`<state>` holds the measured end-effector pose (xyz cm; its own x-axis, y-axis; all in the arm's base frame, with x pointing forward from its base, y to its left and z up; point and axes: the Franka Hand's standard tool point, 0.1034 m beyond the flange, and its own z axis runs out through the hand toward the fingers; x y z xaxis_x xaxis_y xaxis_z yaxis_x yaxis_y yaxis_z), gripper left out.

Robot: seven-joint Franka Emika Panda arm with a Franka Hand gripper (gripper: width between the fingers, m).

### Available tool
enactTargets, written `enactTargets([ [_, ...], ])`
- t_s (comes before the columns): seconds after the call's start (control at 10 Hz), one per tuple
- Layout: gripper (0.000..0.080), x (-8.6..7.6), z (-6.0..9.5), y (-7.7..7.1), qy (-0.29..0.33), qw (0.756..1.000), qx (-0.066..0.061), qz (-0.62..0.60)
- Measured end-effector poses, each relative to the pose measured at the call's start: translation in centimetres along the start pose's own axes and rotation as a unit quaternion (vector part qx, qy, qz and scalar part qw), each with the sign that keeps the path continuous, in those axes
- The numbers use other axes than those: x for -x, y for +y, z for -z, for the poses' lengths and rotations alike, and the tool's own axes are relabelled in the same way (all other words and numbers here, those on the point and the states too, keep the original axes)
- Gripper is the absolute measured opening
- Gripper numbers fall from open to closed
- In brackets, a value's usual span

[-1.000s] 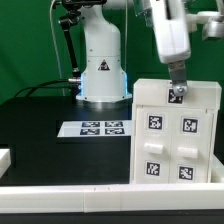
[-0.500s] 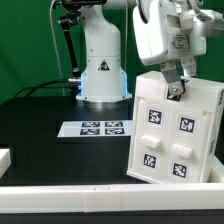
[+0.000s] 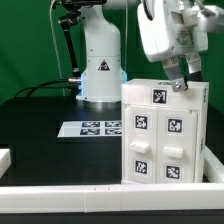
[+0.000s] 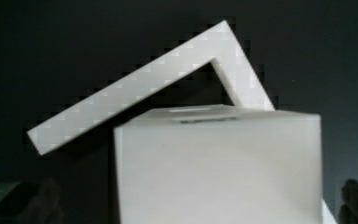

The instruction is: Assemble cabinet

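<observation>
Clerk: Item one, the surface?

Keeper: A flat black matte desk (image 3: 40, 110) is recorded, closed along its near edge by a long white border rail (image 3: 70, 194). A green backdrop is seen behind it. The white arm pedestal (image 3: 101, 60) is mounted at the far edge, about midway along.

Clerk: Fixed fittings?

Keeper: The marker board (image 3: 92, 128), thin, flat and white with printed tags, is listed near the middle of the desk, in front of the pedestal. A small white block (image 3: 4, 158) is noted at the near corner on the exterior view's left, just behind the rail.

Clerk: The task's piece?

Keeper: The cabinet (image 3: 160, 135), a large white plastic box with raised front panels and black-and-white square tags, is entered upright at the near corner on the exterior view's right, close behind the rail. Its front face is turned toward the camera.

Clerk: The pincer?

Keeper: The gripper (image 3: 180, 84) is placed at the cabinet's top edge, at a tag there. It is spread wide. In the wrist view white faces of the box and part of the border rail are shown against black.

Clerk: Open room?

Keeper: Bare black surface is recorded between the small block and the cabinet, and from the marker board toward the edge on the exterior view's left.
</observation>
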<state>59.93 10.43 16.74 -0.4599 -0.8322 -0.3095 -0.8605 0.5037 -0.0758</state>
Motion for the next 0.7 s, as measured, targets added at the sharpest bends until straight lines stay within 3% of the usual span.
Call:
enactTargets([
  [0.3,0.0796,1.4,0.49,0.6,-0.01,1.0,0.0,0.002],
  [0.7,0.0796,1.33,0.32,0.67,-0.009,1.0,0.001,0.012],
])
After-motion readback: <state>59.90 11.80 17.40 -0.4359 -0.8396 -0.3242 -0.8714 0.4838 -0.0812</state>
